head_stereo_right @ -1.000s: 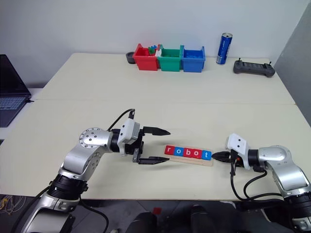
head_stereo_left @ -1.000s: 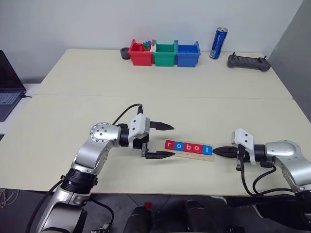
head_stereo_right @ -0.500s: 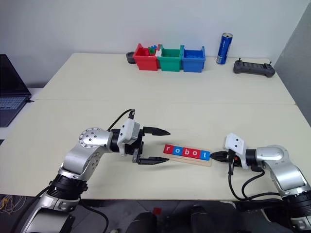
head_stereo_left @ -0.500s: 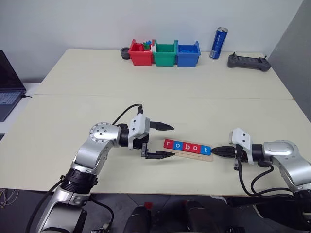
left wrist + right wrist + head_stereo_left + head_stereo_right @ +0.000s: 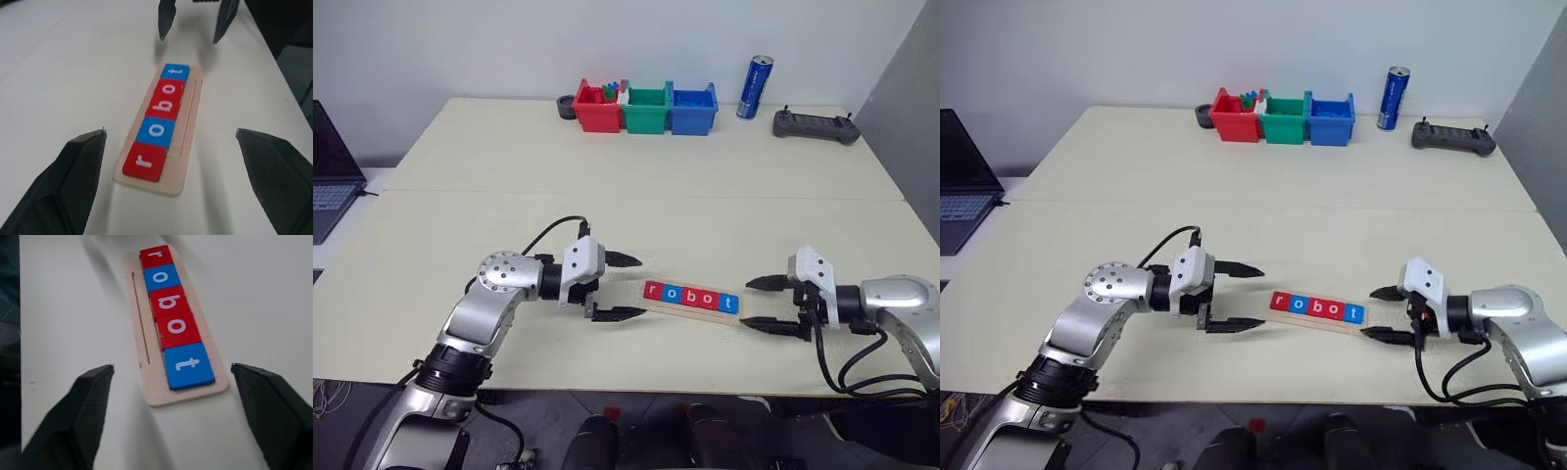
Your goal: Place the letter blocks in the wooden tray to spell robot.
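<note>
The wooden tray (image 5: pixel 690 304) lies near the front edge of the pale table (image 5: pixel 636 166), its length running across the robot's front. Five letter blocks (image 5: pixel 691 296) sit edge to edge along it: red r (image 5: pixel 144 161), blue o (image 5: pixel 157 131), red b and o, blue t (image 5: pixel 188 364), spelling "robot". The word appears complete, but both arms are still moving.

The left gripper (image 5: pixel 619 286) hovers just beside the tray's r end, fingers spread wide and empty, aimed along the tray. The right gripper (image 5: pixel 767 303) hovers just beside the tray's t end, likewise spread and empty. Neither touches tray or blocks; the tray sits between the two grippers, roughly in line with both. Spread fingers at each end leave the row undisturbed.

Well beyond the tray, at the table's far side, stand red, green and blue plastic bins (image 5: pixel 644 108), a blue drink can (image 5: pixel 753 87) and a dark handheld controller (image 5: pixel 815 125). A laptop (image 5: pixel 331 171) sits far off the tray's r side.
</note>
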Controlling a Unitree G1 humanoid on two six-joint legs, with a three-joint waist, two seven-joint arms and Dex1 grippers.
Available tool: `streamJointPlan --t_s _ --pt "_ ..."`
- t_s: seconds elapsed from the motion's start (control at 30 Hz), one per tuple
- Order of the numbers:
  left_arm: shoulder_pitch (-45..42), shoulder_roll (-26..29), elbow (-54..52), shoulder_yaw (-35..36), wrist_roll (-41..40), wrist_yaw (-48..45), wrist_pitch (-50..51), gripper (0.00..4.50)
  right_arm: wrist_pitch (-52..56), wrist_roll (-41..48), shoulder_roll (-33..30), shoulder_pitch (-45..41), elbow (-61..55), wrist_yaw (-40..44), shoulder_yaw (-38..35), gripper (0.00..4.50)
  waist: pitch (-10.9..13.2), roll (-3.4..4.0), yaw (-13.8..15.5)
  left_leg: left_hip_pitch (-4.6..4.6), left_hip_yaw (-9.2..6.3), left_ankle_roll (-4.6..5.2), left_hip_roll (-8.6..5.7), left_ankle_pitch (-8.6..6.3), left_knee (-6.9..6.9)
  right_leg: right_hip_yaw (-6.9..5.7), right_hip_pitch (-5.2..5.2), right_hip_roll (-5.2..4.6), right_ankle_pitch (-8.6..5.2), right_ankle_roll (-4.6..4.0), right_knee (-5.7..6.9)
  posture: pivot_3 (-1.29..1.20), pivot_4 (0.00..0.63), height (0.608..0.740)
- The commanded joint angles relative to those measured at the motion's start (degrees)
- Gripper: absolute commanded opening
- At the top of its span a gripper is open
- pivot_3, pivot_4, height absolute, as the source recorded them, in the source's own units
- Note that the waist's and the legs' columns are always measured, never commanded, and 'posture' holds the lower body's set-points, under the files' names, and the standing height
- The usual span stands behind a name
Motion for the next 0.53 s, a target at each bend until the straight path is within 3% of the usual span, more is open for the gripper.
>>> streamJointPlan --t_s 0.03,0.53 --pt "0.2 0.7 -1.4 0.7 0.1 0.3 0.0 4.5 1.4 1.9 -1.3 0.6 -3.7 -0.5 -2.7 4.46 0.0 0.0 0.0 0.0 0.01 0.0 0.01 0.0 0.0 -0.01 0.0 0.0 0.0 0.0 0.0 0.0 0.15 0.74" --pt "-0.4 1.0 -1.1 0.6 -0.2 -0.5 1.1 4.5 1.5 1.1 -1.2 0.9 -5.0 -2.9 -3.0 4.46 0.0 0.0 0.0 0.0 0.01 0.0 0.01 0.0 0.0 -0.01 0.0 0.0 0.0 0.0 0.0 0.0 0.15 0.74"
